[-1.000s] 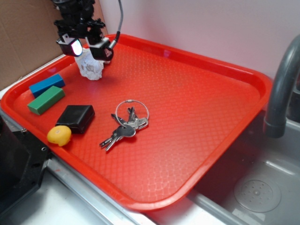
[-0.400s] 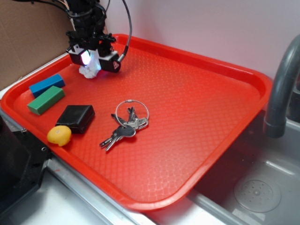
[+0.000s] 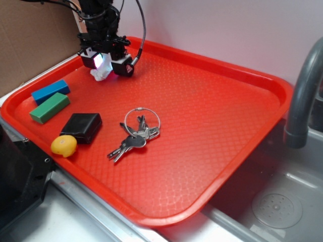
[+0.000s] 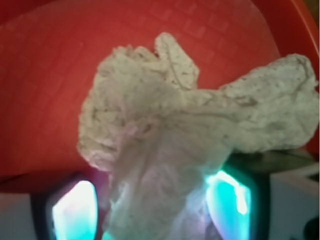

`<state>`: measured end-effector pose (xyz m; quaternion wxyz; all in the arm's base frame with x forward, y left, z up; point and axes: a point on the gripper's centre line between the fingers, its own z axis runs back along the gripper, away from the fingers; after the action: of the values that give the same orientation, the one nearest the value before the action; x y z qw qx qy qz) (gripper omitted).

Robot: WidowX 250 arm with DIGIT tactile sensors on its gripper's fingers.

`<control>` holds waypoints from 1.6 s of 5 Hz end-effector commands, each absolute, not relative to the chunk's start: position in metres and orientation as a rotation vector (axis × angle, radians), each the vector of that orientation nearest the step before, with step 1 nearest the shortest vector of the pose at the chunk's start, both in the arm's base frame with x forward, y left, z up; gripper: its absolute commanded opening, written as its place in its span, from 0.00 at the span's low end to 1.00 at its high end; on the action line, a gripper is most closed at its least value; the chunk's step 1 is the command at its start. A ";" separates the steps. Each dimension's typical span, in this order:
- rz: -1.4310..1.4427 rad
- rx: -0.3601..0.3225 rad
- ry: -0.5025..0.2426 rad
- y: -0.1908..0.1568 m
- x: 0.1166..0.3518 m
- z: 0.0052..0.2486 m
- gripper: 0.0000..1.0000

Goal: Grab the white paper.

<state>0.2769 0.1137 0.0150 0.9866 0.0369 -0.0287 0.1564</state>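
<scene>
I have the white paper (image 3: 100,73) pinched in the gripper (image 3: 107,62) at the tray's (image 3: 212,116) far left; it's light, soft (crushes easily), best squeezed through its bulky middle.

The arm is black throughout, a stack of boxy, angular housings narrowing down to the claw (image 3: 107,64). Thin black cables run off its upper part to the left, and a thicker grey-black cable (image 3: 141,30) loops out from the right side and curves back in near the claw's right block. The claw ends in two chunky black fingers (image 3: 124,66), each with a pale, glowing pad on its inner face; the left pad shines white-violet from outside. From the wrist camera those pads (image 4: 74,210) appear as rounded rectangles lit bright cyan-white, framed in black, with a white housing showing at the lower corners.
</scene>
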 end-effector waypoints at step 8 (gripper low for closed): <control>0.111 -0.013 -0.264 -0.006 0.215 0.257 0.00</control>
<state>0.2169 -0.0184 0.2386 0.9931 -0.0047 -0.1024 0.0577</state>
